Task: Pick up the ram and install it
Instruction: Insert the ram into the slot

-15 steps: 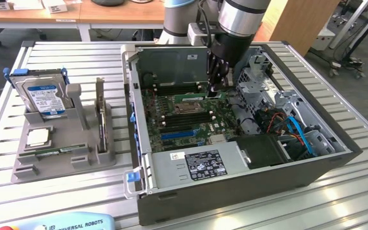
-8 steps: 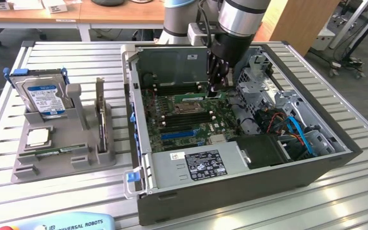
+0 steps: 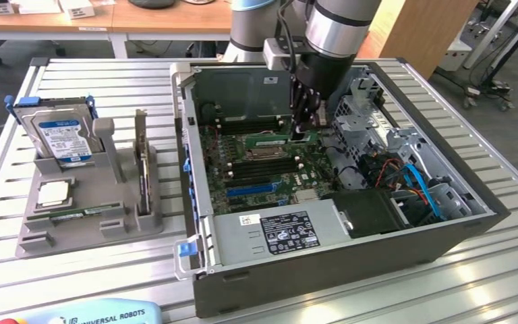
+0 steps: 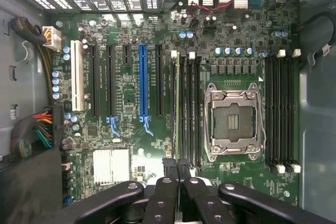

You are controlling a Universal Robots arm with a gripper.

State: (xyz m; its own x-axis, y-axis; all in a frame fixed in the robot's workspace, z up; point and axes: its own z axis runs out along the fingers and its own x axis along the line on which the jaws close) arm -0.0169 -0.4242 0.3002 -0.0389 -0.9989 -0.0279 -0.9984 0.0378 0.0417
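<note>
The ram (image 4: 177, 106) hangs edge-on from my gripper above the motherboard. In the exterior view it shows as a green strip (image 3: 266, 141) inside the open computer case (image 3: 331, 266). My gripper (image 4: 176, 165) hangs inside the case with its two black fingertips (image 4: 169, 165) drawn together, closed on the stick. The exterior view has the gripper (image 3: 301, 131) low over the board, holding the stick.
A grey holder (image 3: 34, 236) at the exterior view's left carries a blue-labelled hard drive (image 3: 61, 135), an upright expansion card (image 3: 140, 162), a CPU chip (image 3: 54, 194) and another green stick (image 3: 83, 214). Case walls, drive cage and cables (image 3: 417, 182) crowd the gripper.
</note>
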